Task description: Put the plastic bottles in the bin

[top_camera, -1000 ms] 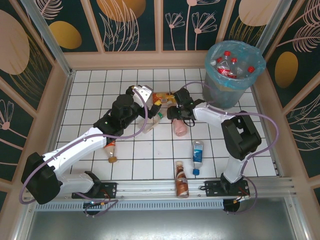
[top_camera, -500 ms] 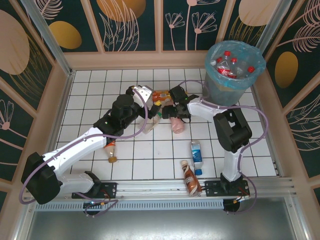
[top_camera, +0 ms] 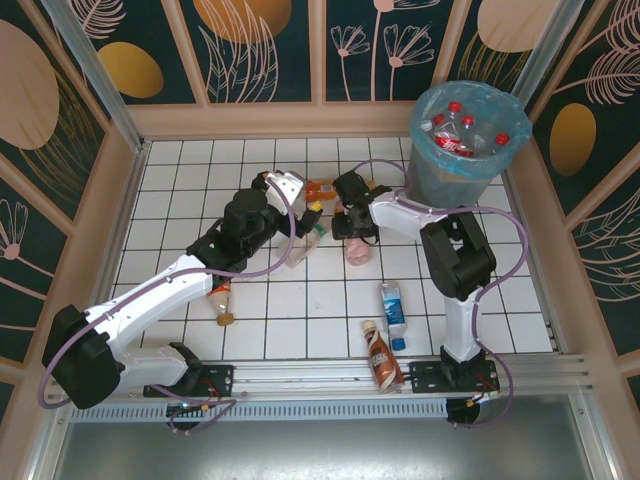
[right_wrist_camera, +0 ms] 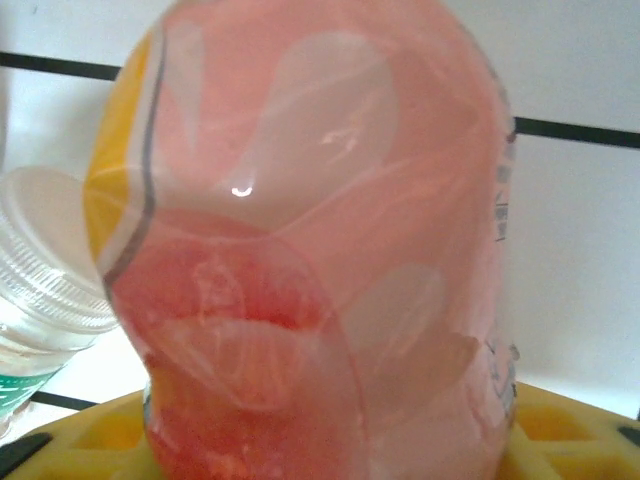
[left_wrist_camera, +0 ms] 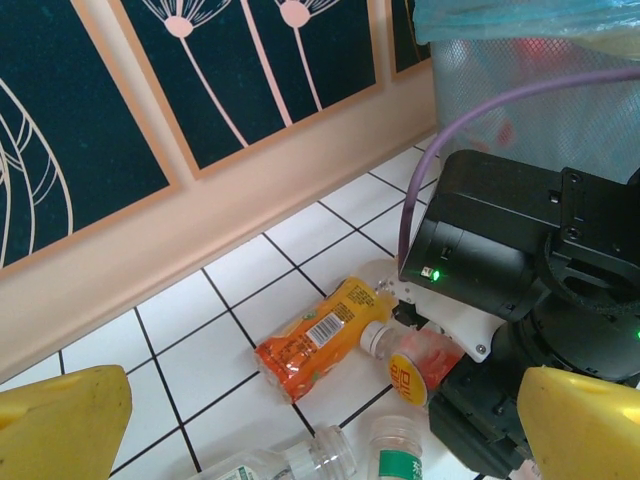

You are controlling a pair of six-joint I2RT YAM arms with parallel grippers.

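Bin [top_camera: 445, 185] stands at the far right corner of the white tiled worktop [top_camera: 180, 180], and I can see red-capped bottles [top_camera: 458, 142] lying inside its light-blue bag. My left claw [left_wrist_camera: 325, 425] hangs wide open high above the tiles near the middle of the far side. Its yellow fingers [left_wrist_camera: 60, 425] are well apart with nothing between them. Ahead of it a crushed orange bottle [left_wrist_camera: 318, 338] lies flat on the tiles near the back wall [left_wrist_camera: 200, 210]. Just beside that, a pink bottle [left_wrist_camera: 432, 355] with a yellow end lies under the black wrist of my other arm. My right claw [top_camera: 351, 228] is down at that pink bottle. In its wrist view the bottle sits against a yellow pad [right_wrist_camera: 570, 430], but I cannot tell whether the claw has closed on it. A clear bottle [top_camera: 311, 238] lies right beside the pink one, between the two claws. Nearer to me, well apart from the bin, lie a blue-labelled bottle [top_camera: 395, 305], a brown bottle [top_camera: 381, 357] at the front edge, and one more small bottle [top_camera: 222, 302] beside my left arm.
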